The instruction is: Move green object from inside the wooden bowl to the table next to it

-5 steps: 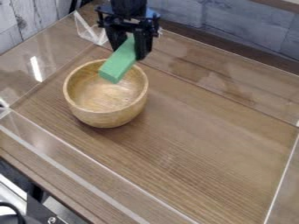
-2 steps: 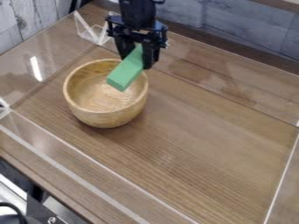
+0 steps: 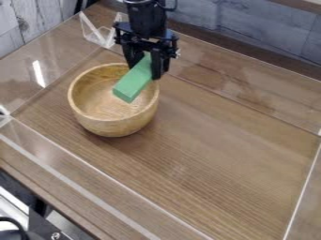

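Note:
The green object (image 3: 135,79) is a bright green bar hanging tilted, its lower end over the middle of the wooden bowl (image 3: 111,99). My black gripper (image 3: 149,58) points straight down and is shut on the bar's upper end, above the bowl's far right edge. The bowl is a round tan wooden dish standing at the left of the brown wood-grain table (image 3: 213,141); its inside looks bare. Whether the bar's lower end touches the bowl I cannot tell.
Clear acrylic walls (image 3: 150,202) border the tabletop on the near, left and right sides. A grey plank wall runs behind. A clear V-shaped piece (image 3: 88,33) lies near the back left corner.
The gripper carrying the green bar has shifted slightly right and lower, so the bar now hangs over the bowl's middle instead of its back.

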Available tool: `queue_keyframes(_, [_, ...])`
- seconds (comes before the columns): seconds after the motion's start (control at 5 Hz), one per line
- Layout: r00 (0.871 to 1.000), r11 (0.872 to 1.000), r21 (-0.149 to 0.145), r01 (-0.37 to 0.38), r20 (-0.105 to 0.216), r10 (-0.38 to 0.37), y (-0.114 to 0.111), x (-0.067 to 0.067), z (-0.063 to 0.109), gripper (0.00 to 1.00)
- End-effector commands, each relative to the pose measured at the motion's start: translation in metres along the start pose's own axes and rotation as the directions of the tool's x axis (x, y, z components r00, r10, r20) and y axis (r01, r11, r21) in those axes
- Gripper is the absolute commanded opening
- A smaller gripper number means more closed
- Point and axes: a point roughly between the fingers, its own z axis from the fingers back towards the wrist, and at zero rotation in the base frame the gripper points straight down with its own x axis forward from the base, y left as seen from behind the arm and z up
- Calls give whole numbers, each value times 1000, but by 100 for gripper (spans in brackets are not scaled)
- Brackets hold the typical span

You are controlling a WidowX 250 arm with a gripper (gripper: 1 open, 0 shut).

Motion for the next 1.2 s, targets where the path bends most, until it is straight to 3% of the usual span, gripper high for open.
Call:
queue_keyframes(0.0, [996, 997, 5, 79, 52, -79, -3, 4, 19, 0])
queue_keyframes(0.4, [980, 982, -13, 186, 72, -185, -21, -2, 28, 0])
queue_keyframes(0.6, [963, 964, -23, 265, 53, -263, -48, -11, 17, 0])
queue_keyframes(0.8, [930, 930, -28, 367, 25, -366, -85, -11, 1, 0])
queue_keyframes(1.0, [889, 889, -40, 457, -5, -457, -120, -12, -15, 0])
